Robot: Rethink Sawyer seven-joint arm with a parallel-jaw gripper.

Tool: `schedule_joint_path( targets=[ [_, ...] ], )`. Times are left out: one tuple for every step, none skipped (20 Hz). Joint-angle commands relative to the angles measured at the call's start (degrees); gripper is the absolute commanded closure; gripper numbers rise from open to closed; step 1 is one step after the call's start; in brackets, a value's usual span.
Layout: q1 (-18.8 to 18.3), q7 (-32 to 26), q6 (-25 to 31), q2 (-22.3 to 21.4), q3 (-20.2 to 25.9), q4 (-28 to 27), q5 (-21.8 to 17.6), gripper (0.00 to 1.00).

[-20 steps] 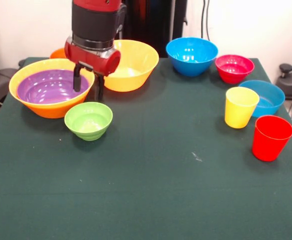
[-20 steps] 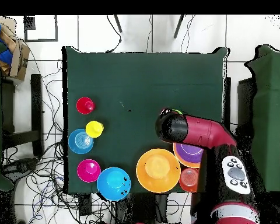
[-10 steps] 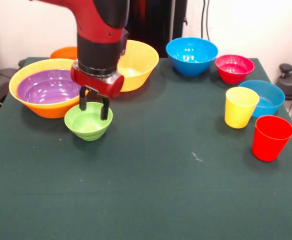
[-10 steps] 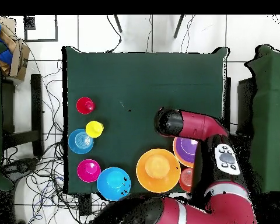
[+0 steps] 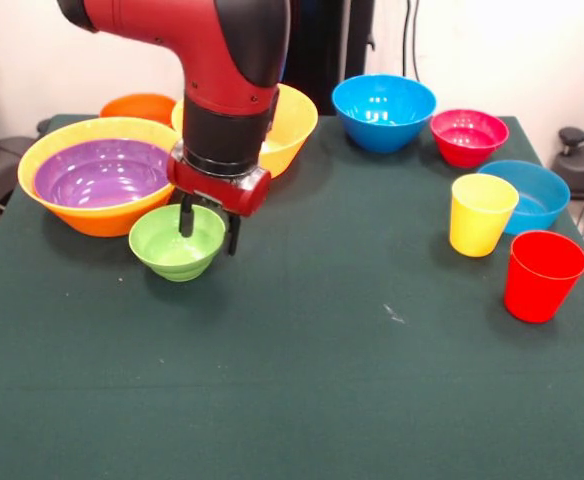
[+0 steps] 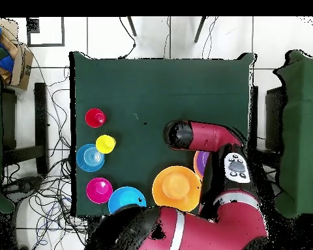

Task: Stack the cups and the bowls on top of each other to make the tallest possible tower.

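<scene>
The small green bowl [image 5: 170,247] stands on the table in front of the tower base, a large yellow-orange bowl [image 5: 77,216] with the wide purple bowl [image 5: 97,172] nested in it. My gripper [image 5: 210,228] is open and low at the green bowl's right rim, one finger inside the bowl and one outside. In the overhead view the arm [image 6: 205,135] hides the gripper and the green bowl. The yellow cup [image 5: 480,215] and the red cup [image 5: 540,275] stand upright at the right.
A second large yellow-orange bowl [image 5: 294,120] and a small orange bowl [image 5: 137,103] stand behind the arm. A blue bowl [image 5: 382,110], a pink-red bowl [image 5: 469,135] and another blue bowl [image 5: 539,195] stand at the back right.
My gripper has moved from over the purple bowl's rim down and to the right, to the green bowl, and now straddles its right rim. The bowls and cups have not moved.
</scene>
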Motion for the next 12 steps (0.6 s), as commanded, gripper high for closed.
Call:
schedule_joint_path(
  targets=[
    [1.8,0.18,-0.59,2.56,1.7,-4.64,-3.43,0.0],
    [1.75,0.16,-0.76,2.71,1.71,-4.67,-3.39,0.0],
    [1.75,0.09,-0.88,2.74,1.67,-4.65,-3.39,0.0],
    [1.76,0.02,-1.01,2.77,1.64,-4.63,-3.38,0.0],
    [1.66,-0.04,-1.11,2.79,1.71,-4.58,-3.34,0.0],
    [1.57,-0.09,-1.22,2.8,1.78,-4.54,-3.29,0.0],
    [1.47,-0.15,-1.33,2.82,1.86,-4.49,-3.25,0.0],
    [1.38,-0.2,-1.43,2.84,1.93,-4.45,-3.2,0.0],
    [1.29,-0.26,-1.54,2.86,2.0,-4.41,-3.16,0.0],
    [1.24,0.06,-1.96,3.29,1.86,-4.7,-3.11,0.0],
    [1.17,0.43,-2.53,3.96,1.82,-5.04,-3.01,0.0],
    [1.05,0.37,-3.0,4.74,1.95,-5.52,-3.12,0.0]
  ],
)
